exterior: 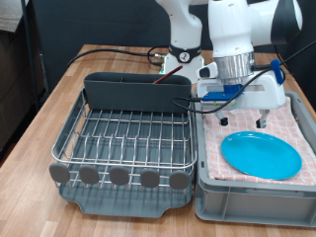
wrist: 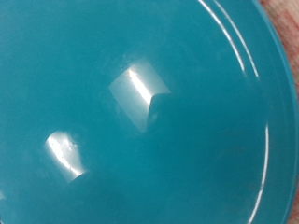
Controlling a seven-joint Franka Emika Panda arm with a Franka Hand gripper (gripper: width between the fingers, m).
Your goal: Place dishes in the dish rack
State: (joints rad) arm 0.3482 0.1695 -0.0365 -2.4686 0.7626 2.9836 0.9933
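Observation:
The bright-blue plate (exterior: 262,156) lies flat on the checked cloth inside the light grey bin, at the exterior view's right. My gripper (exterior: 244,123) hangs just above the plate's far edge, pointing down, with its two fingers apart and nothing between them. In the wrist view the plate (wrist: 140,112) fills nearly the whole picture, and no fingers show there. The dish rack (exterior: 123,133), silver wire on a dark grey tray, stands at the exterior view's left with no dishes showing in it. The white mug is out of view, and the wooden spoon's handle sticks up from the rack's back compartment.
The light grey bin (exterior: 247,197) stands right against the rack's side. Its pink-and-white checked cloth (exterior: 296,123) lines the inside. The rack's tall grey back compartment (exterior: 133,91) rises at its far end. Cables trail on the wooden table behind.

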